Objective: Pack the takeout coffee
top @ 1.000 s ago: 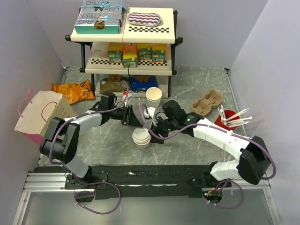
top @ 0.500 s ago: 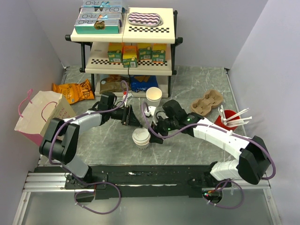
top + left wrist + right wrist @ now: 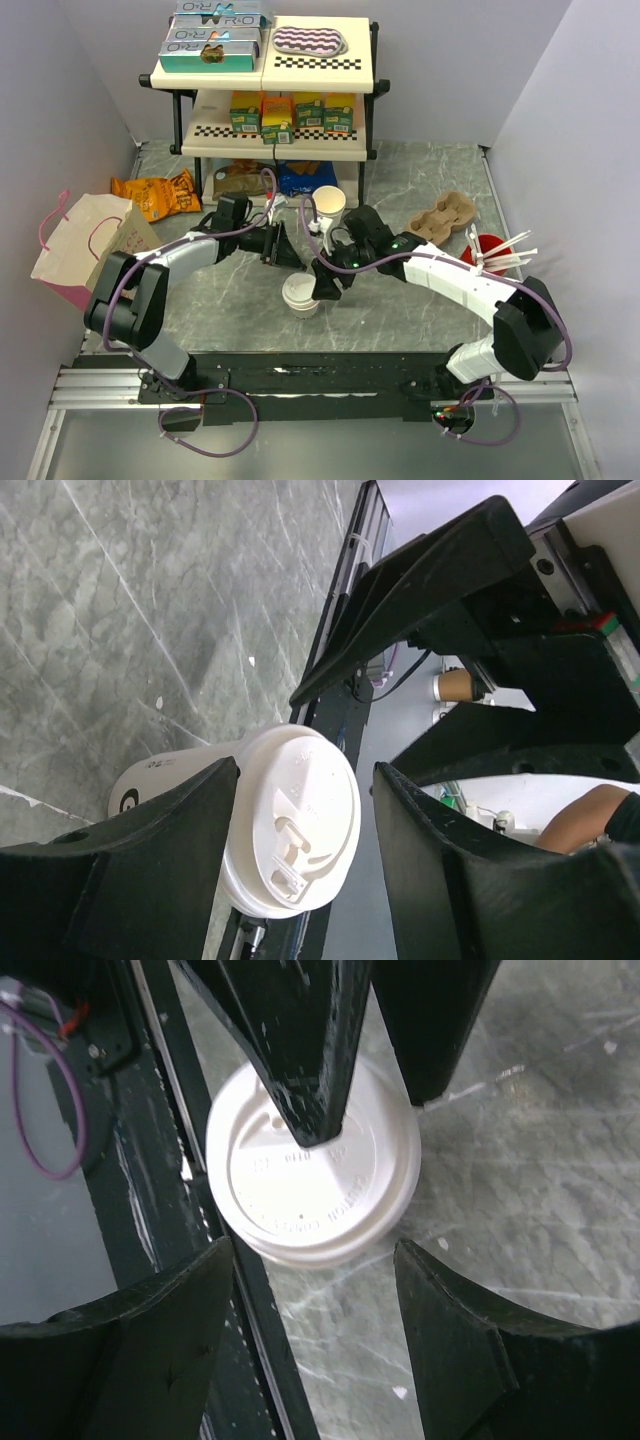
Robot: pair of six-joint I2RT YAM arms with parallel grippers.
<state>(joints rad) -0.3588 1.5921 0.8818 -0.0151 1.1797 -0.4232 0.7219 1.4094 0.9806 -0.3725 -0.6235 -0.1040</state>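
1. mounting rail (image 3: 300, 368): black, along the near edge of the table (image 3: 430, 330), carrying both arm bases.

2. takeout coffee (image 3: 301, 293): cream paper cup with a white lid. It stands upright on the grey marble, a little in from the middle of the near edge. From above only the lid and a sliver of wall show. The left wrist view gives the lid and upper wall, with the base cut off behind a finger.

3. right gripper (image 3: 326, 286): just right of the cup, jaws spread wide, holding nothing. In its own view the fingers (image 3: 140, 1345) frame the lid with bare table between them. Whether a tip touches the cup wall cannot be told.

4. left gripper (image 3: 288, 256): just behind the cup and pointed at it, jaws parted, nothing gripped. In the right wrist view one of its fingertips overlaps the lid, and contact cannot be judged.

5. Change over the last second: the right gripper has turned a little but hardly shifted. The cup and the left arm are unmoved.

6. lidless cream cup (image 3: 328, 203): mid-table, beyond the grippers. Its near side is partly covered by the right arm.

7. cup carrier (image 3: 443, 220): brown cardboard, to the right of item 6.

8. red cup (image 3: 487, 256): holds white straws, near the right edge.

9. paper bag (image 3: 90, 245): pink handles, at the left edge.

10. snack bags (image 3: 155, 194): orange, behind the paper bag.

11. shelf rack (image 3: 265, 70): three tiers at the far edge, holding boxes and cartons. The small print is unreadable and the packets beneath are half hidden.
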